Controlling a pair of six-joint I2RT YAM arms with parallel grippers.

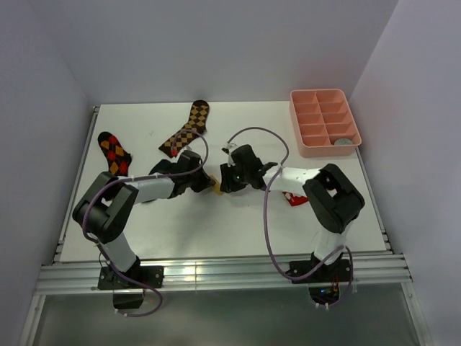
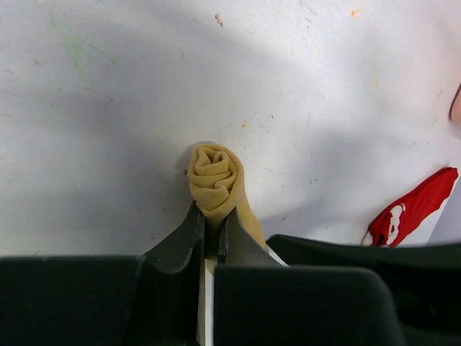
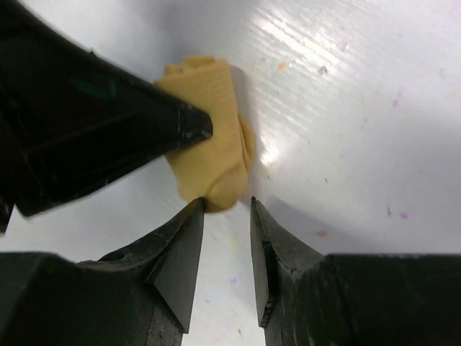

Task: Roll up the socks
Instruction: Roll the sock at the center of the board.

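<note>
A mustard yellow sock (image 2: 216,179), rolled into a tight coil, lies near the middle of the white bench (image 1: 209,231). The left gripper (image 2: 211,216) is clenched on one end of it. The right gripper (image 3: 227,202), fingers parted and holding nothing, has its tips just beside the roll.

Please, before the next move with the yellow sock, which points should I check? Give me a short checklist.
1. Is the mustard sock rolled into a spiral: ok.
2. Is the left tool shut on the roll: ok.
3. Is the right tool open, at the roll's end: ok.
4. Is the red sock apart from the roll: ok.
5. Is the roll's loose end tucked in: cannot tell, the left tool hides it.
</note>
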